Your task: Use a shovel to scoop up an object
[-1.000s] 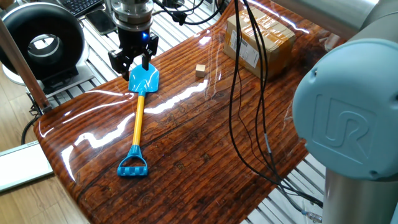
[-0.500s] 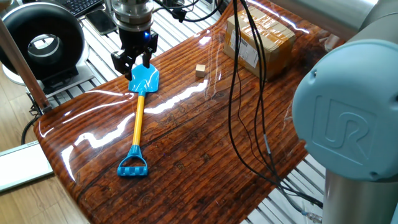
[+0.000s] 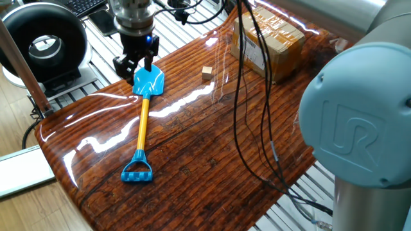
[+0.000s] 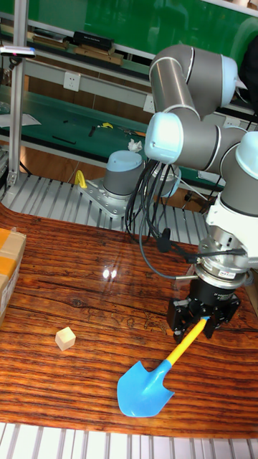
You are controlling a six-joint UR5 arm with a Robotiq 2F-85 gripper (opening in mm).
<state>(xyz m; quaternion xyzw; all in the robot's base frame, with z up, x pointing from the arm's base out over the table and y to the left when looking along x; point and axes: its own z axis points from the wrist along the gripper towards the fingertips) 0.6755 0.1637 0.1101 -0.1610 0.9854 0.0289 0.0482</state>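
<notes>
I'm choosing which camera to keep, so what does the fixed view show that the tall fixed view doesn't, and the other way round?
Only the fixed view shows the shovel whole, down to its D-shaped handle, plus a black ring-shaped device off the table's edge. Only the tall fixed view shows the green workbench behind; there the gripper hides the handle. Both show the open gripper by the shovel, the small wooden cube and the wood-grain table.
</notes>
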